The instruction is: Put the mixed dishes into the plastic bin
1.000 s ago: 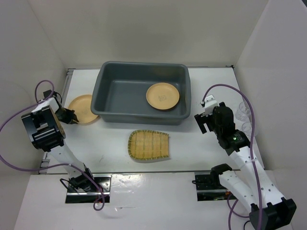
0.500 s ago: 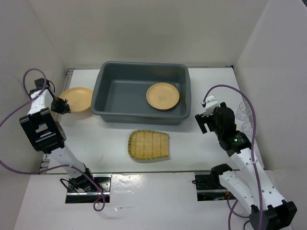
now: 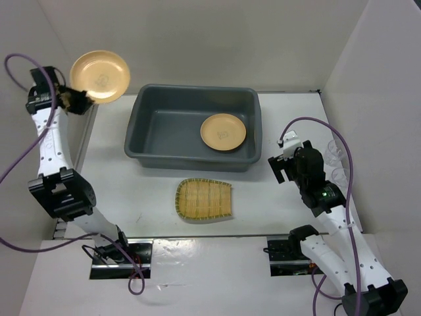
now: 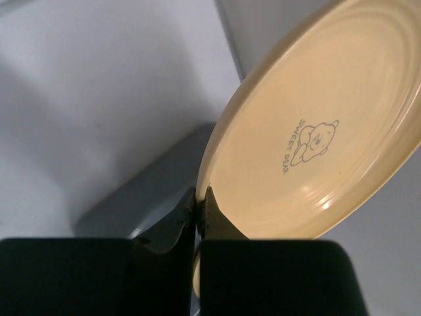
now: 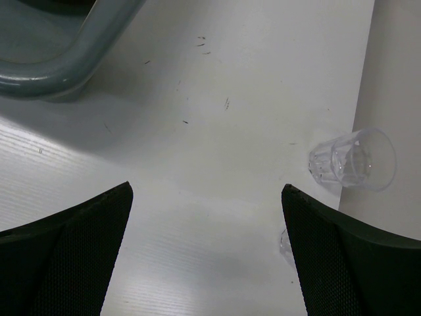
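Nearest, the fan-shaped dish [image 3: 204, 199] lies flat on the worktop [image 3: 151, 191], just in front of the plastic bin [image 3: 141, 135]. The right tool [image 5: 206, 189] hangs spread wide and empty, with a clear glass cup [image 5: 353, 160] close by at the right wall. That cup looks fragile and slick, so I'd grip across its body. One tan plate [image 3: 223, 131] sits inside the bin. Far left, the left tool [image 4: 200, 197] pinches the second tan plate [image 4: 316, 138] by its rim, high above the worktop and outside the bin. It looks stiff, light and glossy, so this edge pinch could let it swivel.
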You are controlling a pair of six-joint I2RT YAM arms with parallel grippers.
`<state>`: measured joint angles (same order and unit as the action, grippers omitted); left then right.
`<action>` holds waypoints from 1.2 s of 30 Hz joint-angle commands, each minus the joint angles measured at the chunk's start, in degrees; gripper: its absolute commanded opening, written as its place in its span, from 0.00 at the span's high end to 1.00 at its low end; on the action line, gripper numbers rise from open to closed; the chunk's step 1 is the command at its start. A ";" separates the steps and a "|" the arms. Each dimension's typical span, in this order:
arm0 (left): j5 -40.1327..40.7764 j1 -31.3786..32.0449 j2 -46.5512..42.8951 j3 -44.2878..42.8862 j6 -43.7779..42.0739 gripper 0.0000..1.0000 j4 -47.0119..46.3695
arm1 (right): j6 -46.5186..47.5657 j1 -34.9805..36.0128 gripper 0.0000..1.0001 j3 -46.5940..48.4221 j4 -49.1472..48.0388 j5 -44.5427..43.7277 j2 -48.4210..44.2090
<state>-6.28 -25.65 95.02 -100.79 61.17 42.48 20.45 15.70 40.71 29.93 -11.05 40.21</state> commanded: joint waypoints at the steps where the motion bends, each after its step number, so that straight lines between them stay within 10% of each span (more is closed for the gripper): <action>1: -7.25 8.40 4.36 -7.56 -4.90 1.00 0.49 | -0.06 -0.41 0.02 -0.19 -3.39 -1.52 -1.09; 9: -4.27 31.24 16.66 -23.72 -14.49 1.00 9.36 | -0.06 -0.41 0.02 -0.71 -3.39 -1.52 -1.09; 16: -3.71 41.64 47.86 -70.37 -20.20 1.00 32.30 | -0.06 -0.41 0.02 -0.72 -3.39 -2.05 -1.09; 36: -7.34 46.83 65.99 -73.76 -19.33 1.00 32.32 | -0.06 -0.41 0.02 -0.72 -3.39 -2.05 -0.04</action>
<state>-11.35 21.30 160.09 -171.78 42.17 74.74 20.47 15.68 40.66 29.58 -12.27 39.97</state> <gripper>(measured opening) 0.022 0.980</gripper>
